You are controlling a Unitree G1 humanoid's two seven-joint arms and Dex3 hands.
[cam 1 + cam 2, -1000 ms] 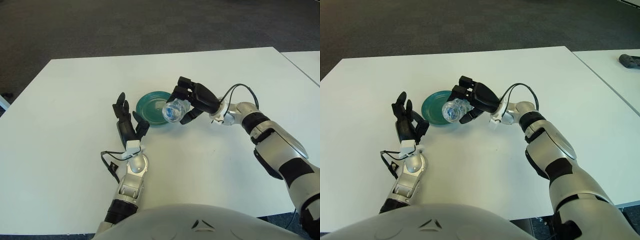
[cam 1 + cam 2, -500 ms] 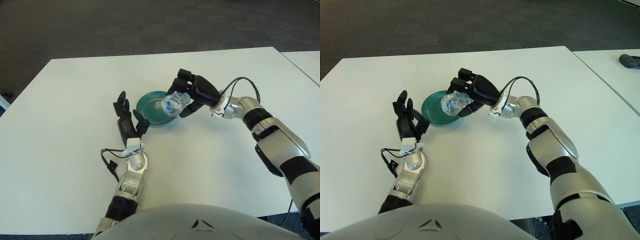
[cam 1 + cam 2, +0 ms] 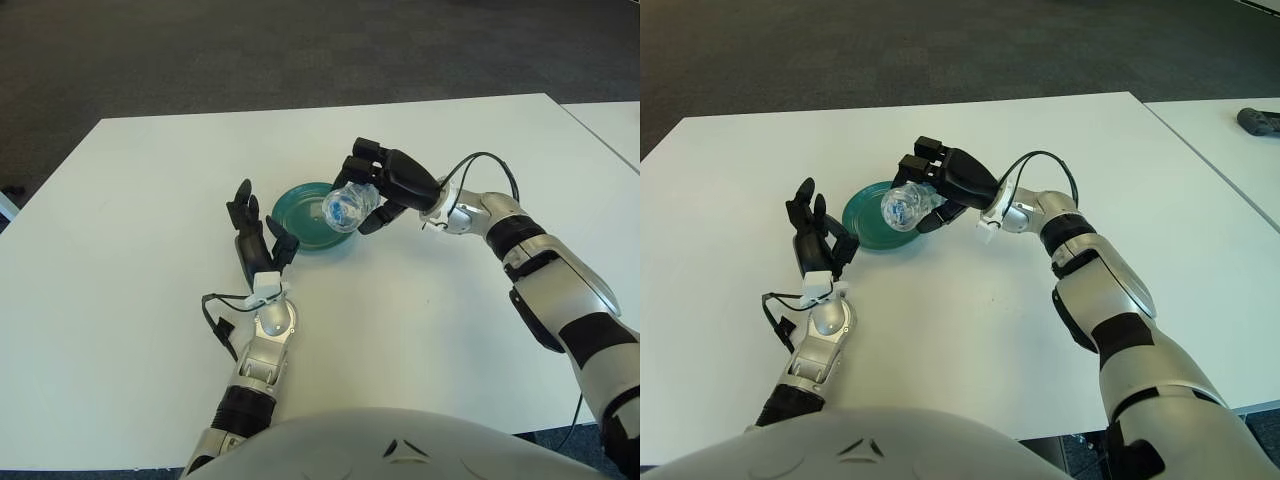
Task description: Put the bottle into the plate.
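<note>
Right hand (image 3: 385, 185) has its fingers wrapped round the bottle (image 3: 347, 208), held tilted above the plate's (image 3: 300, 225) right rim; shift left over centre, lower, then release; left hand (image 3: 256, 240) idle, fingers spread, just beside plate.

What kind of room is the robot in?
Probably an office or lab, though that's a guess. There's a plain white table, dark carpet floor, and a second white table beside it. The right hand holds a bottle over a green plate.
</note>
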